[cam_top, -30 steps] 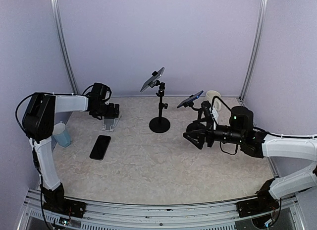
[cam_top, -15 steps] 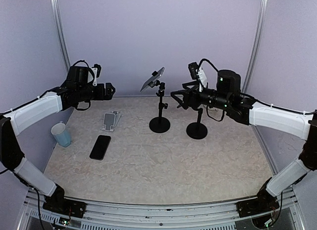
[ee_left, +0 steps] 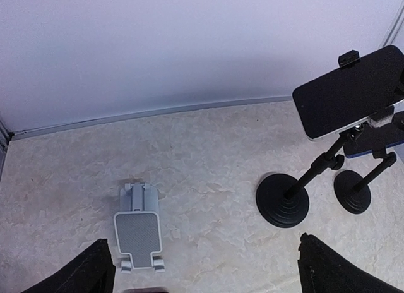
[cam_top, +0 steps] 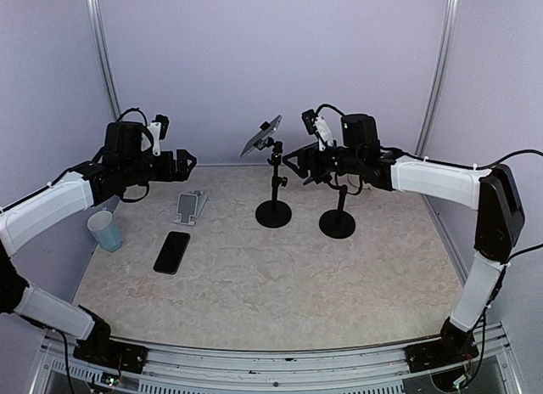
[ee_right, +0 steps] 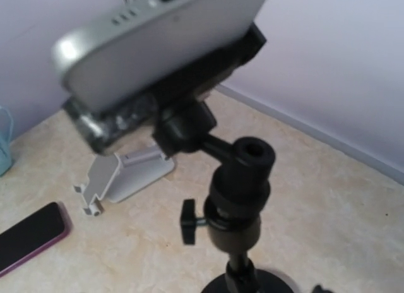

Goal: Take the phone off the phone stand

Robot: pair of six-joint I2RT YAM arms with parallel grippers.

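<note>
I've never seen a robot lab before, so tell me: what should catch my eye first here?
Probably the two raised claws: the left gripper hangs above a white folding stand, and the right gripper sits close beside a phone clamped at a tilt on a black pole stand in the middle of the table. A loose phone lies flat near a blue cup at the left.
</note>
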